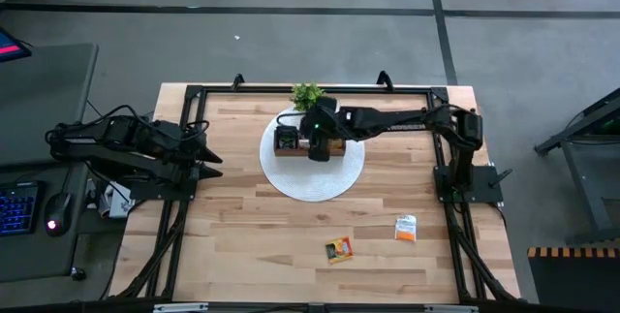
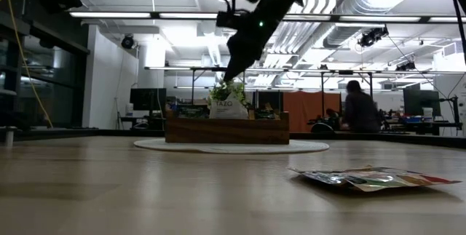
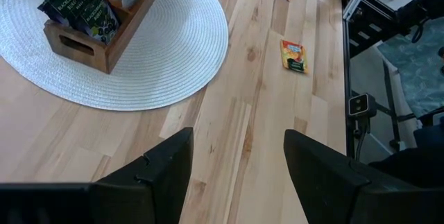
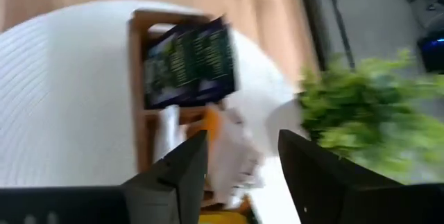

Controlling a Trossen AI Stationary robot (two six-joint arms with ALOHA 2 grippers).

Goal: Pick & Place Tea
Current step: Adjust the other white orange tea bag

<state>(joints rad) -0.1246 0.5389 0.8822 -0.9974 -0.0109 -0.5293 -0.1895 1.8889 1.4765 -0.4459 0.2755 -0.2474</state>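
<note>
The wooden tray stands on a round white mat. Dark tea sachets stand upright in one end compartment. White sachets stand in the middle one, with an orange sachet beside them. My right gripper hangs open just above the white sachets, slanting down from the table's right, its fingers either side of their tops and apart from them. Two tea sachets lie flat on the bare table: an orange one and a white one. My left gripper waits open at the table's left.
A small green potted plant stands just beyond the tray, close to my right gripper. The table's near half holds only the two loose sachets. A person is in the room far behind the table.
</note>
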